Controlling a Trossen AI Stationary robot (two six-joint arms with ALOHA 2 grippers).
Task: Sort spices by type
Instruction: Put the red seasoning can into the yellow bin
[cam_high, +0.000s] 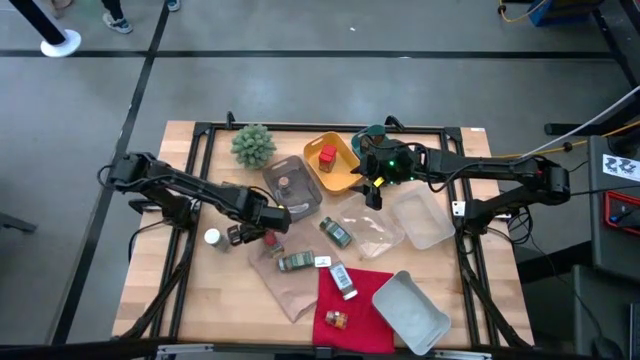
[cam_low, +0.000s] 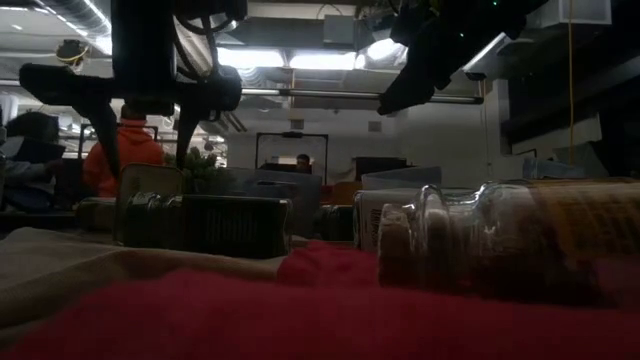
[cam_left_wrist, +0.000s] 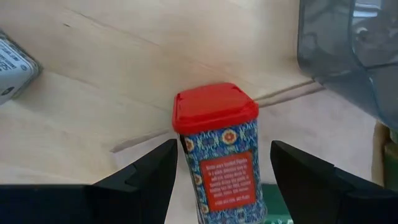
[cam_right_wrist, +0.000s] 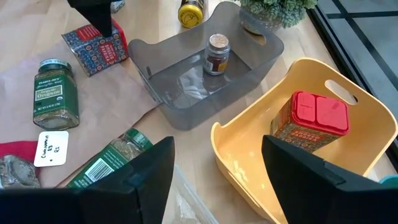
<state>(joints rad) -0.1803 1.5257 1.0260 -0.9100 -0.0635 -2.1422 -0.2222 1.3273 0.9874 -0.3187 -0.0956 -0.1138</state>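
Note:
A red-capped tin with blue patterned sides (cam_left_wrist: 217, 143) sits on the brown paper (cam_high: 290, 285) left of centre. My left gripper (cam_left_wrist: 222, 149) points down over it, open, one finger on each side without touching. My right gripper (cam_right_wrist: 217, 149) hangs open above the yellow tray (cam_high: 345, 178), which holds another red tin (cam_right_wrist: 311, 124). The grey tray (cam_right_wrist: 186, 93) holds a brown jar (cam_right_wrist: 217, 53). One green-labelled jar lies on the paper, another just off its right edge. A yellow-capped jar (cam_right_wrist: 191, 12) stands beyond the grey tray.
A white-capped jar (cam_high: 212, 237) stands at the left. On the red cloth (cam_high: 365, 295) lie a white-labelled jar (cam_high: 342, 280) and a small brown jar (cam_high: 336, 319). Clear trays sit at the right (cam_high: 420, 218) and a grey one near right (cam_high: 415, 310). A spiky green plant (cam_high: 252, 145) stands far left.

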